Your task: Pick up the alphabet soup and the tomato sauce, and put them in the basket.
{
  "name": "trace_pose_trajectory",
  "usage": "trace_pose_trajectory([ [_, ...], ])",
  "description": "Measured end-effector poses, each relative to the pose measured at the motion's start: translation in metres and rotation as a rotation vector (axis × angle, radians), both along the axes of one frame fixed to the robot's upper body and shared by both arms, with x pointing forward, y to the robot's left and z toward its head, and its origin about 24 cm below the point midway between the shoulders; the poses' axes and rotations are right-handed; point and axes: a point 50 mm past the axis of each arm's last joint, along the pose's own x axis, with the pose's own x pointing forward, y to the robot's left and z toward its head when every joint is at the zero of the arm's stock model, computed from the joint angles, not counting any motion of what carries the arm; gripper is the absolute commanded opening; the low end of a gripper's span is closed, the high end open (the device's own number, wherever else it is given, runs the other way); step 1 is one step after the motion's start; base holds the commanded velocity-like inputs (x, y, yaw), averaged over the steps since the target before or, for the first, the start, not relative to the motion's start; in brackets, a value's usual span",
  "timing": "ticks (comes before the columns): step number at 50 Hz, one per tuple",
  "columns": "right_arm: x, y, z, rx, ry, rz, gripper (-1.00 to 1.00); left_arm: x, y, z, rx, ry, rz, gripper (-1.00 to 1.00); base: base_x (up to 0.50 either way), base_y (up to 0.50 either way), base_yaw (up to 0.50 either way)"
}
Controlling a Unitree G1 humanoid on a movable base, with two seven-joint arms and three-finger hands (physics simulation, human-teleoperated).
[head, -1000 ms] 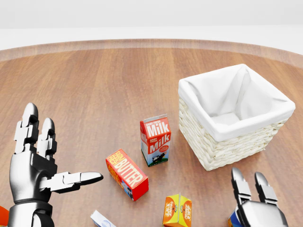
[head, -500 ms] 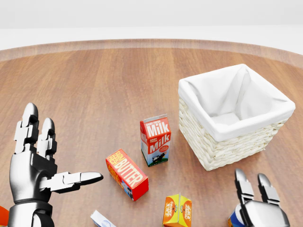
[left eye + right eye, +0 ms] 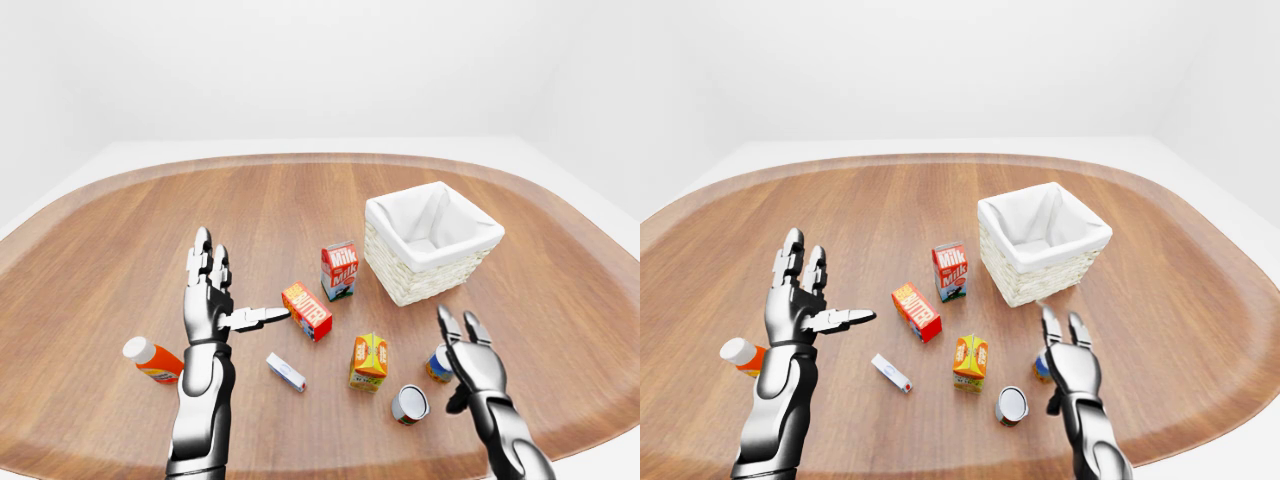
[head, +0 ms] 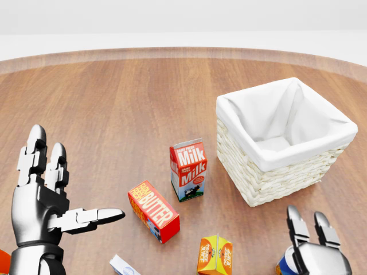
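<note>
Hovering w/ fingers spread and pointing up: right hand (image 3: 470, 362), gripping nothing, standing just beside an upright blue-and-orange can (image 3: 437, 364) at its left in the left-eye view, touching or not hard to tell since the hand is covering part of it. Standing upright nearby, silver end facing up: second can (image 3: 409, 404), near the bottom of that view. Prob. the alphabet soup and the tomato sauce, these two, but labels too small to say which is which. Sitting up and to the right of the clutter, well apart from both cans: basket (image 3: 432, 243), white-lined, nothing showing inside. So, judging progress: nothing delivered yet, neither can lifted, both pick-ups and both drops remaining; looking like the approach to the first grasp, w/ the blue-and-orange can the likelier target. Holding up at the left, palm side turned inward: left hand (image 3: 212, 295), two fingers straight up, thumb sticking out sideways toward the butter box (image 3: 307, 311) but not touching it, also unclenched and carrying nothing. Standing between butter and basket: milk carton (image 3: 339, 270). Sitting lower: orange juice carton (image 3: 369, 361), just left of the cans, plus a small white box (image 3: 285, 371) and an orange bottle w/ white cap (image 3: 152, 359) lying at far left behind the left forearm. Resting on the wooden table (image 3: 120, 230), all of it.
</note>
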Motion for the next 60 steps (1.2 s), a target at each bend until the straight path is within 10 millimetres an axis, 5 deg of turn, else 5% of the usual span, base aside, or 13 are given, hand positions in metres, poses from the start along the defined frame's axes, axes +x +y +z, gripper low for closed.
trace_pose_trajectory([
  [60, 0.015, -0.007, -0.016, 0.010, 0.030, -0.021, 1.00, 0.000, 0.000, 0.000, 0.000, 0.000, 0.000, 1.00, 0.00, 0.00, 0.00],
])
